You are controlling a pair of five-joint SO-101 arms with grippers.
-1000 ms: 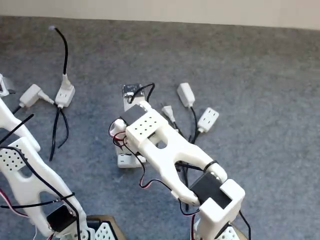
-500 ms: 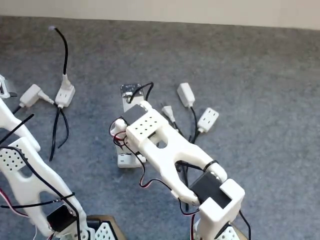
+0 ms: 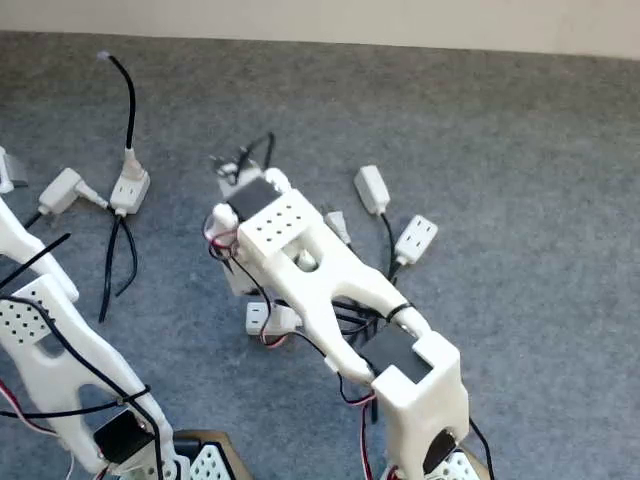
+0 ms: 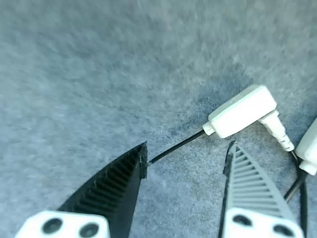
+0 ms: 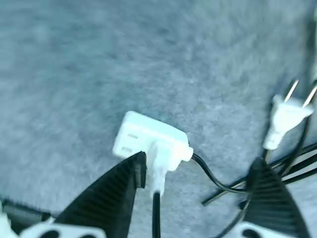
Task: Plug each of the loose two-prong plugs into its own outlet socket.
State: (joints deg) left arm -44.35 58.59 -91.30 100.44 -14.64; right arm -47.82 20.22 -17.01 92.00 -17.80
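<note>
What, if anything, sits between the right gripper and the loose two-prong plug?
Black cables. The right gripper hangs open over carpet, and the plug lies uncovered just beyond one finger, prongs free. Black cables bunch at its cord end, across the path.

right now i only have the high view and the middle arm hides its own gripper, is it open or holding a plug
observer: the right gripper is open and empty, over the grey carpet.
operator: whats in front of it
observer: a white plastic socket block with what looks like a white plug seated in it, just ahead of the black finger.
operator: and the left one
observer: the left gripper is open as well; the thin black cord of a white socket block with a plug seated in it runs between its jaws.
</note>
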